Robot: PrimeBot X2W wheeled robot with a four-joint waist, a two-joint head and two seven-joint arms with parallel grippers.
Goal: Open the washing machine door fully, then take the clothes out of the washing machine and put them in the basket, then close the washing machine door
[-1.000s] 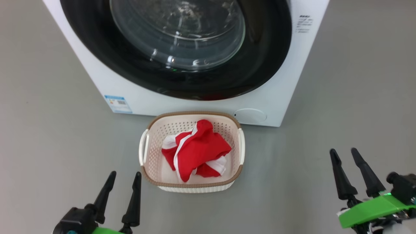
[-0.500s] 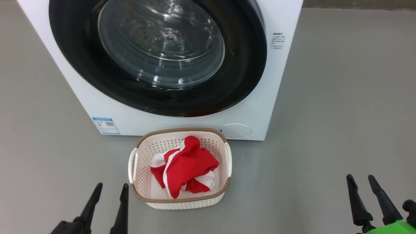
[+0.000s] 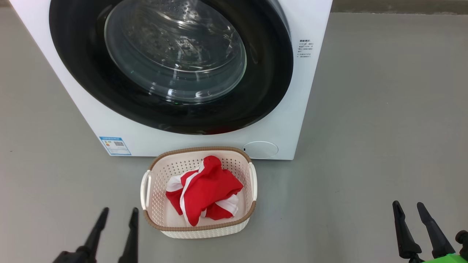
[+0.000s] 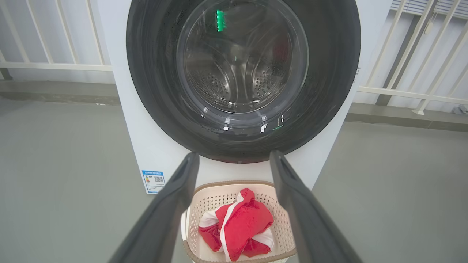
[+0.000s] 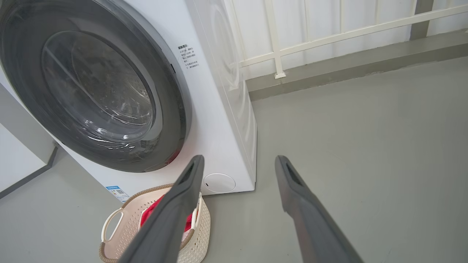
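Note:
The white washing machine [image 3: 204, 140] stands ahead with its black-rimmed round door [image 3: 172, 65] closed flat against the front, the steel drum showing through the glass. On the floor just in front sits the cream basket [image 3: 199, 228] holding the red and white clothes [image 3: 203, 190]. My left gripper [image 3: 117, 215] hangs open at the lower left, short of the basket, with nothing between its fingers. My right gripper [image 3: 408, 207] is open and empty at the lower right, well off to the basket's right. The left wrist view faces the door [image 4: 243, 78] and basket [image 4: 204, 204]; the right wrist view takes in the machine [image 5: 215, 109] at an angle.
Grey floor spreads on both sides of the machine. A white railing [image 5: 329, 33] and low kerb run behind it. A blue label [image 3: 114, 145] and a round white flap [image 3: 260, 149] sit low on the machine's front.
The head camera has tilted up and shifted, so the machine and basket sit lower and further left in view. Both grippers show lower in the picture and stay open.

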